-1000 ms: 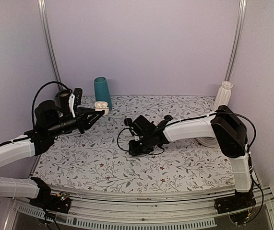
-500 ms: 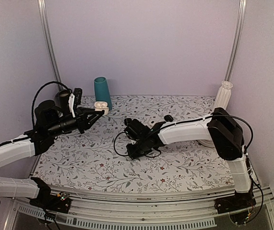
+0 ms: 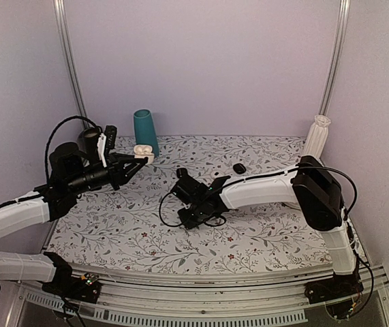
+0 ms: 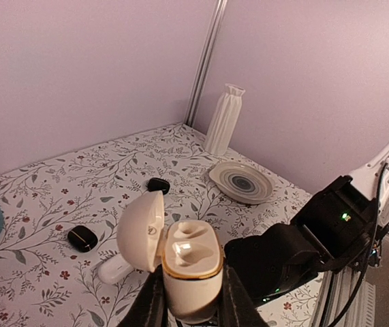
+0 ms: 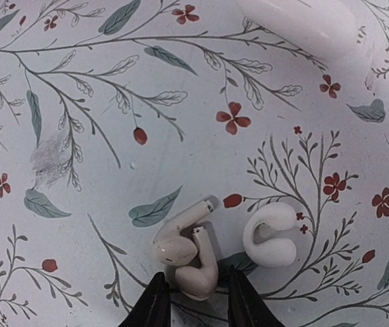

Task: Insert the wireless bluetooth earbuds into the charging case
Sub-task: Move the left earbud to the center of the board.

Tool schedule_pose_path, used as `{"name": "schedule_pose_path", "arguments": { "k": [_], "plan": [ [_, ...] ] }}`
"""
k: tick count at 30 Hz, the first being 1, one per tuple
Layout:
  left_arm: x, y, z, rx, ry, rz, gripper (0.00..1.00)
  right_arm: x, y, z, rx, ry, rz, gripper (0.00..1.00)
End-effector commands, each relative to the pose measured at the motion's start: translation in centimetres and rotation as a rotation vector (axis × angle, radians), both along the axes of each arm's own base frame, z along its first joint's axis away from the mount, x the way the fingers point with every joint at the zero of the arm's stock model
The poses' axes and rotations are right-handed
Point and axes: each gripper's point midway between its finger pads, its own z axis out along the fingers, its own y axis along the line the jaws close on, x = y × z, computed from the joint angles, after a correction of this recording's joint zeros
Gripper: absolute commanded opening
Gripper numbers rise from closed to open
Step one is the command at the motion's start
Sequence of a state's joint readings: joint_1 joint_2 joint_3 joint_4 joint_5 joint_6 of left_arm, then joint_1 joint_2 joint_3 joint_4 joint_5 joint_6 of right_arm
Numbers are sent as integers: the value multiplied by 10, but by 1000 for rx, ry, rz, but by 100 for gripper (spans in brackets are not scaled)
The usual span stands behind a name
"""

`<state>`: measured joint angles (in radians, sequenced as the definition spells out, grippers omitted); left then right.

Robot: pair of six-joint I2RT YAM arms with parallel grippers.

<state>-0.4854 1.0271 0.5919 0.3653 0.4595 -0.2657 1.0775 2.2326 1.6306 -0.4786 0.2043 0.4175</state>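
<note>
At the far left of the bench point(image 3: 262, 231) stands a teal cup point(image 3: 145, 129); just beside it the left fingers point(image 4: 152, 306) pinch the charging case point(image 4: 191, 262) by its lower body and hold it upright above the bench, its lid swung open and its two sockets showing; below the case a white oblong piece point(image 4: 116, 269) lies on the floral cover, with a small black lump point(image 4: 83, 238) near it. Toward the middle, the right arm reaches leftward and low; its right fingers point(image 5: 154, 303) stand spread on either side of one bud, with a gap showing on both sides. The wireless bluetooth earbuds point(image 5: 180, 242) lie on the bench, touching each other, well apart from the case; a white curled piece point(image 5: 272, 235) rests just beside them. Further right we see a second black lump point(image 3: 239, 167), then a ringed plate point(image 4: 242, 182), and in the far right corner a white ribbed vase point(image 3: 317, 136) standing upright.
</note>
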Motion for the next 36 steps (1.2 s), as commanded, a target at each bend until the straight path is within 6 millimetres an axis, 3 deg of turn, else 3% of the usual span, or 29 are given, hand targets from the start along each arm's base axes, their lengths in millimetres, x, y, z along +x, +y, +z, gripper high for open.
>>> {"name": "schedule_pose_path", "arguments": {
  "k": [1,14,18,24,29,36],
  "plan": [
    [1,4,16,-20,-25,7,0,-4,-6,-11,-91,-35,21,28],
    [0,5,18,-24,-22,10,0,-2,0,-14,-104,-63,49,25],
    [0,6,17,-22,-18,13,0,-3,-2,-15,-110,-64,49,16],
    [0,6,18,-25,-19,12,0,-6,-7,-14,-112,-64,56,14],
    [-1,6,17,-26,-15,10,0,-20,-13,-5,-83,-69,98,14],
    [-1,6,17,-29,-12,10,0,-54,-23,-2,-80,-75,217,15]
  ]
}}
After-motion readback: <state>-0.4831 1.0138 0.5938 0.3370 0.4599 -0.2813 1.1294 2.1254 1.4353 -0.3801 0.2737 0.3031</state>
